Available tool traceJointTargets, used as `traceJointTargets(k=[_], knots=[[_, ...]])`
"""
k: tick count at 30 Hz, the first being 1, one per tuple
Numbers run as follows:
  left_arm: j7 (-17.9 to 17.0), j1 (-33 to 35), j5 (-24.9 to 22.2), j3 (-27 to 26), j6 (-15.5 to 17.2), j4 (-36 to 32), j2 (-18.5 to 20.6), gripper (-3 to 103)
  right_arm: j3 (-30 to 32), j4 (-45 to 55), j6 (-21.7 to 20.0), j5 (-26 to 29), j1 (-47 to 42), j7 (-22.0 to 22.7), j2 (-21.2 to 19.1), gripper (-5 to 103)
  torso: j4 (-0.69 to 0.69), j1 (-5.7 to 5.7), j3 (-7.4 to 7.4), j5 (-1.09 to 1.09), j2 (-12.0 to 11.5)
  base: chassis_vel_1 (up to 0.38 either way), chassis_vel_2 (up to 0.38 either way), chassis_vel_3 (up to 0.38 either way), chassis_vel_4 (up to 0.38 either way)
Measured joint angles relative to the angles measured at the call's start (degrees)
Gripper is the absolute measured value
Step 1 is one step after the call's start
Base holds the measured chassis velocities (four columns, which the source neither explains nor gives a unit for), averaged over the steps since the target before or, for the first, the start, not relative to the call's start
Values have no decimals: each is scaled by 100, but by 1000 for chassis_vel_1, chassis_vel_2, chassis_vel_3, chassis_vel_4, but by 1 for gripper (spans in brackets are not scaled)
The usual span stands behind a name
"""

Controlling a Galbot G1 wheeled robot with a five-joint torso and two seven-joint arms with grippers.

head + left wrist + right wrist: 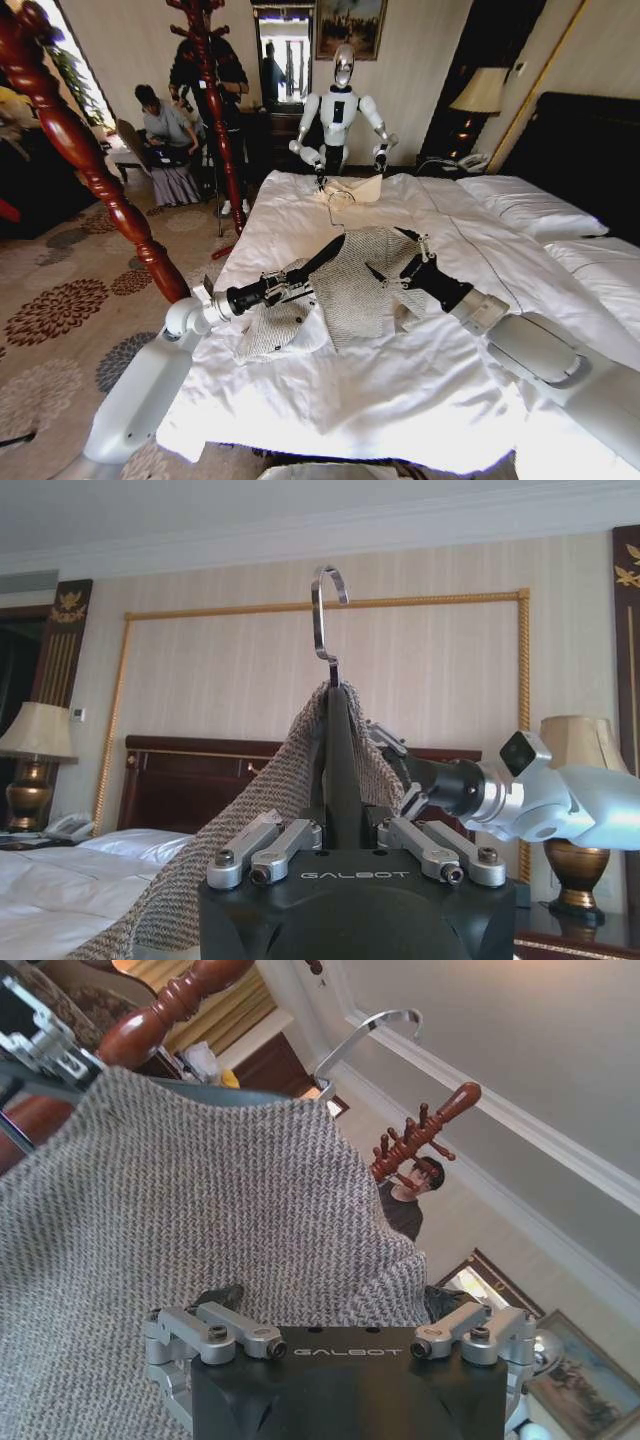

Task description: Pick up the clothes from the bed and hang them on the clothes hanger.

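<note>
Both arms reach in from the near edge of the bed (330,400), whose white duvet spreads under everything; the jacket (350,285) is held up on a hanger above the middle of it, grey speckled knit with white lining showing at the lower edge; the left tool (303,275) hangs over the jacket's left shoulder and the right tool (395,255) over its right side, both pointing toward the collar.

From the left wrist, the jacket's collar (300,750) is draped over the hanger (335,720), whose metal hook (325,610) stands up above the knit; the left tool's fingers press together on the hanger's black left arm, near its end, with the knit bunched on both sides; the right arm's tool sits just beside it. From the right wrist, knit fabric (200,1220) runs right up to the right tool (335,1305), and its fingers stand spread.

Likely trouble: only the collar seems seated, so a further lift could let a shoulder slide off the hanger's curved end; a grip on loose knit alone could stretch it or drag the white lining out; the hook could also twist if the two tools pull unevenly.
</note>
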Motion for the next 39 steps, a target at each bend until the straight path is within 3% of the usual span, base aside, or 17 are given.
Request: traceJointTargets(k=[2, 4, 6, 8, 12, 14, 20, 22, 24, 39], knots=[[-15, 18, 0, 33, 6, -72, 33, 18, 3, -4, -87, -263, -3, 159, 71, 96, 0, 0, 0, 0, 0, 0, 0, 0, 0], [-17, 27, 0, 38, 7, -81, 40, 18, 11, 1, -115, -327, -9, 199, 86, 96, 0, 0, 0, 0, 0, 0, 0, 0, 0], [-24, 40, 5, 48, 11, -101, 40, 18, 60, 31, -162, -505, -15, 270, 121, 83, 0, 0, 0, 0, 0, 0, 0, 0, 0], [-26, 43, 18, 54, 12, -106, 32, 18, 77, 44, -172, -546, -19, 284, 130, 83, 0, 0, -1, 0, 0, 0, 0, 0, 0], [-31, 57, 112, 68, 23, -132, -18, 18, 94, 100, -201, -638, -68, 322, 162, 61, 0, 0, -1, -1, 0, 0, 0, 0, 0], [-32, 57, 137, 68, 23, -133, -24, 18, 96, 104, -198, -658, -72, 302, 175, 61, 0, 0, -1, 0, 0, 0, 0, 0, 0], [-37, 59, 231, 23, 26, -153, -24, 18, 124, 90, -54, -764, -90, 157, 259, 33, 0, 0, -1, 0, 1, 0, 0, 0, 0], [-40, 59, 232, 12, 26, -164, -20, 18, 124, 90, -42, -773, -93, 152, 265, 33, 0, 0, -1, 0, 1, 0, 0, 0, 0], [-50, 53, 231, -19, 26, -212, 0, 18, 124, 92, -2, -798, -111, 119, 300, 27, 0, 0, 0, 0, 1, 0, 0, 0, 0], [-31, 155, 265, -268, -17, -324, 147, 18, 138, 190, 72, -967, -167, 168, 533, 27, 0, 0, -1, -1, 1, 0, 0, 0, 0]])
